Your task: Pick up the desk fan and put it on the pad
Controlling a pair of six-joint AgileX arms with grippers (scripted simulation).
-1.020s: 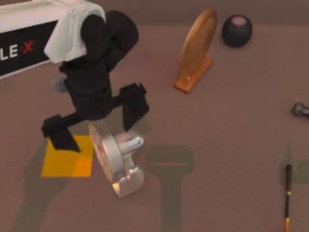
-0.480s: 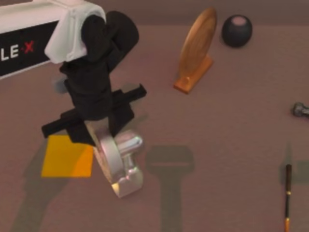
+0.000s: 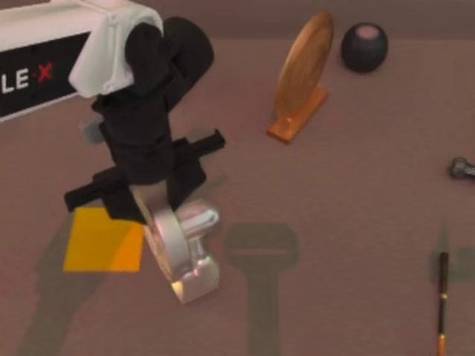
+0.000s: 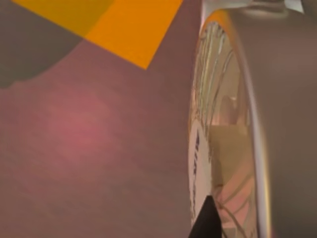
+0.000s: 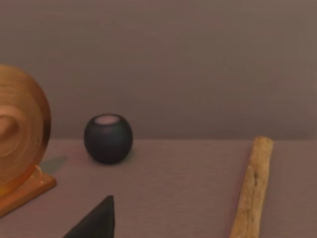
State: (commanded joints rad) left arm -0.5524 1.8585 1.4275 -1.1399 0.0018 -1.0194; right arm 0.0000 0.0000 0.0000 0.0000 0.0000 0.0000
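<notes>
The left gripper is closed around the upper edge of the desk fan, one finger on each face of the round grille head. The desk fan stands on the brown table, just right of the pad, which lies flat at the table's left. Farther right stand a wooden disc on an orange stand and a dark sphere. A thin stick lies near the right edge. The right gripper's state cannot be determined.
</notes>
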